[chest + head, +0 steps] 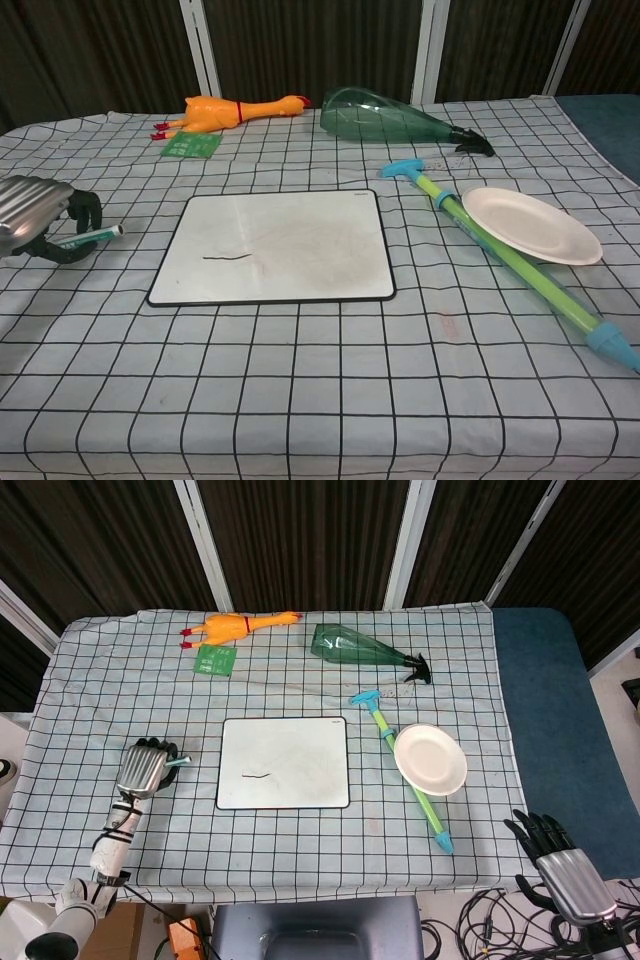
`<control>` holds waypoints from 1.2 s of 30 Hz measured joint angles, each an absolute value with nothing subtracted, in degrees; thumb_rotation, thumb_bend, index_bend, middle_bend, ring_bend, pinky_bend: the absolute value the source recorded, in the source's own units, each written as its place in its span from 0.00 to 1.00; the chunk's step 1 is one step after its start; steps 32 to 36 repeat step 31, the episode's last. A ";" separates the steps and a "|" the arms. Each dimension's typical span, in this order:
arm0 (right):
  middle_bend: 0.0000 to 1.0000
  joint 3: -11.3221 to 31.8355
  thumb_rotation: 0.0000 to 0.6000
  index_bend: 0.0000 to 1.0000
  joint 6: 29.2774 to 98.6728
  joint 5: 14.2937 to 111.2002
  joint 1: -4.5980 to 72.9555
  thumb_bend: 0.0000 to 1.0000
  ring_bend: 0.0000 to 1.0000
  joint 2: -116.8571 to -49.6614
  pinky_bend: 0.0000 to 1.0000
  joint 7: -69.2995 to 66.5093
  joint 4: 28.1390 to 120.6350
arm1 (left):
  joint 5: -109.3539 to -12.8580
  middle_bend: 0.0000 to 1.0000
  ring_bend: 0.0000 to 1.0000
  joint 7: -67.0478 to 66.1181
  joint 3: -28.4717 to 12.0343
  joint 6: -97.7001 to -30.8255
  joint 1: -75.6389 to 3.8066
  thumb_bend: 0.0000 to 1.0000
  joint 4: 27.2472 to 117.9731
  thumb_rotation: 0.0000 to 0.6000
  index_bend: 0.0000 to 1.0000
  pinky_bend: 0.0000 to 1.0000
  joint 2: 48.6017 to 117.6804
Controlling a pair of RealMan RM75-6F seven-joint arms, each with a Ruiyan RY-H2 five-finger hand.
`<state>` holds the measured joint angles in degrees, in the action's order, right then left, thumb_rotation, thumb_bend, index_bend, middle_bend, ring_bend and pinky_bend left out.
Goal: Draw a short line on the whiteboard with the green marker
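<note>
The whiteboard [284, 761] [280, 243] lies flat mid-table with a short dark line [257, 775] [228, 257] near its left edge. My left hand [146, 767] [38, 215] is left of the board, just above the cloth, gripping the green marker [176, 763] [87, 236], whose back end points toward the board. The marker lies nearly level. My right hand [558, 860] hangs off the table at the lower right of the head view, fingers spread, holding nothing.
A rubber chicken [236, 626] and green card [215, 659] lie at the back left. A green bottle [362, 648] lies on its side at the back. A white plate [430, 759] and a green-blue pump toy [408, 770] sit right of the board.
</note>
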<state>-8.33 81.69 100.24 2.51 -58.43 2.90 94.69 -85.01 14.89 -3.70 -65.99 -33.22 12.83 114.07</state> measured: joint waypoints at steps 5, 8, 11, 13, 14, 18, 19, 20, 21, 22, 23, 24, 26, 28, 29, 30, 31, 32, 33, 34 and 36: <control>0.00 -8.31 1.00 0.00 81.64 100.19 2.50 0.33 0.00 -58.41 0.07 2.89 94.65 | -85.41 0.28 0.13 16.02 -3.02 -64.19 -33.14 0.40 13.99 1.00 0.29 0.26 113.70; 0.00 -8.28 1.00 0.00 81.55 100.16 2.54 0.33 0.00 -58.42 0.07 2.91 94.66 | -85.35 0.16 0.05 17.49 -3.09 -64.59 -32.97 0.38 15.40 1.00 0.23 0.22 113.18; 0.00 -8.26 1.00 0.00 81.70 100.20 2.52 0.33 0.00 -58.34 0.07 2.68 94.71 | -85.55 0.15 0.03 19.04 -3.00 -66.87 -32.25 0.36 16.82 1.00 0.23 0.20 112.59; 0.00 -8.26 1.00 0.00 81.83 100.26 2.48 0.33 0.00 -58.30 0.07 2.57 94.66 | -86.02 0.15 0.03 19.88 -2.66 -69.52 -31.38 0.36 17.75 1.00 0.23 0.18 111.94; 0.00 -8.28 1.00 0.00 81.83 100.28 2.46 0.33 0.00 -58.30 0.07 2.56 94.63 | -86.28 0.15 0.03 20.08 -2.48 -70.95 -30.91 0.36 18.15 1.00 0.23 0.17 111.57; 0.00 -8.26 1.00 0.00 81.80 100.21 2.42 0.33 0.00 -58.34 0.07 2.72 94.66 | -87.45 0.16 0.01 20.34 -1.63 -79.24 -27.76 0.36 21.05 1.00 0.20 0.11 109.07; 0.00 -8.21 1.00 0.00 81.87 100.16 2.39 0.33 0.00 -58.37 0.07 2.78 94.66 | -87.80 0.14 0.01 20.06 -1.25 -82.25 -26.16 0.36 22.86 1.00 0.17 0.09 107.76; 0.00 -8.14 1.00 0.00 81.94 100.04 2.34 0.33 0.00 -58.41 0.07 2.85 94.68 | -88.02 0.11 0.00 19.62 -0.89 -84.38 -24.85 0.36 24.58 1.00 0.14 0.06 106.58; 0.00 -8.08 1.00 0.00 82.00 99.94 2.30 0.33 0.00 -58.44 0.07 2.86 94.69 | -88.20 0.07 0.00 18.95 -0.49 -86.23 -23.49 0.35 26.62 1.00 0.09 0.02 105.29; 0.00 -8.02 1.00 0.00 82.05 99.87 2.26 0.33 0.00 -58.48 0.07 2.93 94.69 | -88.36 0.04 0.00 17.76 0.09 -88.05 -21.73 0.35 29.83 1.00 0.07 0.01 103.43; 0.00 -7.91 1.00 0.00 82.07 99.68 2.23 0.33 0.00 -58.57 0.07 3.16 94.68 | -88.43 0.01 0.00 16.74 0.59 -89.00 -20.41 0.35 32.66 1.00 0.04 0.00 101.91; 0.00 -7.82 1.00 0.00 82.04 99.46 2.21 0.33 0.00 -58.66 0.07 3.36 94.71 | -88.51 0.00 0.00 15.74 1.13 -89.74 -19.12 0.35 35.82 1.00 0.02 0.00 100.29; 0.00 -7.59 1.00 0.00 81.91 99.12 2.22 0.33 0.00 -58.89 0.07 3.92 94.82 | -88.74 0.00 0.00 13.18 2.59 -91.12 -16.26 0.35 44.26 1.00 0.01 0.00 96.13; 0.00 -7.41 1.00 0.00 81.77 98.90 2.26 0.33 0.00 -59.11 0.07 4.42 94.94 | -89.18 0.00 0.00 10.32 4.17 -92.41 -13.59 0.35 53.41 1.00 0.00 0.00 91.48; 0.00 -7.30 1.00 0.00 81.72 98.80 2.28 0.33 0.00 -59.26 0.07 4.72 95.04 | -89.41 0.00 0.00 9.13 4.80 -93.05 -12.43 0.35 57.25 1.00 0.00 0.00 89.44; 0.00 -7.25 1.00 0.00 81.70 98.77 2.28 0.33 0.00 -59.36 0.07 4.96 95.07 | -89.63 0.00 0.00 7.90 5.40 -93.69 -11.25 0.35 60.87 1.00 0.00 0.00 87.38; 0.00 -7.22 1.00 0.00 81.67 98.75 2.28 0.33 0.00 -59.46 0.07 5.25 95.08 | -89.92 0.00 0.00 6.22 6.17 -94.52 -9.65 0.35 65.16 1.00 0.00 0.00 84.61; 0.00 -7.22 1.00 0.00 81.67 98.75 2.28 0.33 0.00 -59.46 0.07 5.25 95.08 | -89.92 0.00 0.00 6.22 6.17 -94.52 -9.65 0.35 65.16 1.00 0.00 0.00 84.61; 0.00 -7.22 1.00 0.00 81.67 98.75 2.28 0.33 0.00 -59.46 0.07 5.25 95.08 | -89.92 0.00 0.00 6.22 6.17 -94.52 -9.65 0.35 65.16 1.00 0.00 0.00 84.61; 0.00 -7.22 1.00 0.00 81.67 98.75 2.28 0.33 0.00 -59.46 0.07 5.25 95.08 | -89.92 0.00 0.00 6.22 6.17 -94.52 -9.65 0.35 65.16 1.00 0.00 0.00 84.61; 0.00 -7.22 1.00 0.00 81.67 98.75 2.28 0.33 0.00 -59.46 0.07 5.25 95.08 | -89.92 0.00 0.00 6.22 6.17 -94.52 -9.65 0.35 65.16 1.00 0.00 0.00 84.61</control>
